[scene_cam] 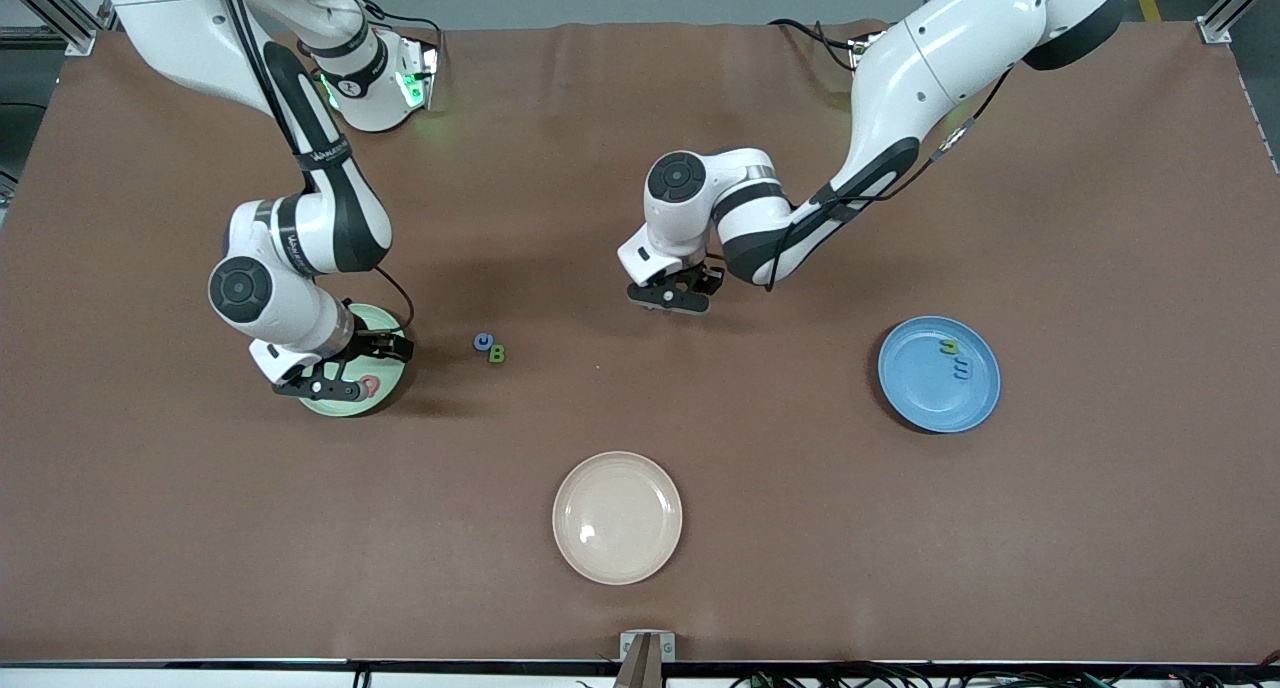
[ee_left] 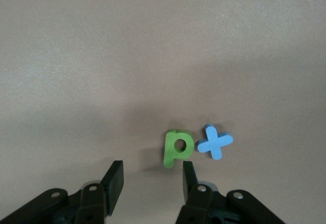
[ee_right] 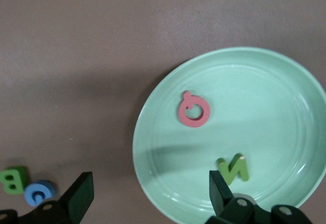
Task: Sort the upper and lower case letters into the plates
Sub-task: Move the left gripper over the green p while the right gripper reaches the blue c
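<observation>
Cream-beige plate (scene_cam: 617, 517) lies bare. Left gripper (ee_left: 153, 180), open, hovers beside green p (ee_left: 177, 148) (blue x (ee_left: 215, 142) adjoining); right gripper (ee_right: 147, 193) gapes over pale green plate (ee_right: 285, 81).

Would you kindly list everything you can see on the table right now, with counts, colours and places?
pale green plate: 1, toward the right arm's end of the table
red Q, green N: 1 each, in the pale green plate
blue plate: 1, toward the left arm's end
green letter, blue letter: 1 each, in the blue plate
cream plate: 1, nearest the front camera
blue G, green B: 1 each, side by side on the table
green p, blue x: 1 each, on the table
left hand: open, over the green p
right hand: open, over the pale green plate's edge
</observation>
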Action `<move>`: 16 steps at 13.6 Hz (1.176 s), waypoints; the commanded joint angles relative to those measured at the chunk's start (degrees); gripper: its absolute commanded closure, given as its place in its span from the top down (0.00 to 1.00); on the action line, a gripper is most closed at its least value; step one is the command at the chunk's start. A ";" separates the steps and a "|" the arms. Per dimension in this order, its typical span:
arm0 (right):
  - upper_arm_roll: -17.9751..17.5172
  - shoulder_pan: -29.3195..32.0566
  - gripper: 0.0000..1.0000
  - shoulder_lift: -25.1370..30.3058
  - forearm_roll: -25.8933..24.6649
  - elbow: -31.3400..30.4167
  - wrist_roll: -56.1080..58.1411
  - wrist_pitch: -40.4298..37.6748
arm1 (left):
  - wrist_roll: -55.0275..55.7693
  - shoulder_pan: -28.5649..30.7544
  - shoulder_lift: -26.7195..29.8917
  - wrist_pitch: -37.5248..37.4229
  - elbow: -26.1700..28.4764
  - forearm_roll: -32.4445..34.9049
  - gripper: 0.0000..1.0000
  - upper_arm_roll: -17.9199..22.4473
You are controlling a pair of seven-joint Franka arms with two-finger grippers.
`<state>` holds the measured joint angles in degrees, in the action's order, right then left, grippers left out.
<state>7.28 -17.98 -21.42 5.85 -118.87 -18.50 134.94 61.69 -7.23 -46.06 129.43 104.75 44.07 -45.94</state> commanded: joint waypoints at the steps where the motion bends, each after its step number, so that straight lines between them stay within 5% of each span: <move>1: -0.24 -2.93 1.00 0.32 1.53 1.18 -20.42 -1.61 | -1.04 -0.42 -0.44 1.17 -0.25 1.11 0.54 0.50; 4: -0.51 -7.06 1.00 0.41 0.49 2.50 -42.10 -1.88 | -1.13 -0.59 -1.14 1.17 -0.34 1.11 0.52 0.50; 8: -0.51 -7.06 1.00 -0.03 1.26 4.26 -43.10 -1.70 | -1.04 -0.85 -2.19 3.36 -0.60 1.81 0.51 1.90; 16: -0.42 -12.24 1.00 -5.73 1.71 4.17 -72.94 3.83 | -0.95 -4.64 -2.99 4.42 -4.56 1.55 0.51 5.16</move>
<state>6.54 -28.02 -25.34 6.88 -115.11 -83.48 137.80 60.94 -10.82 -47.58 133.27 102.13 44.63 -41.78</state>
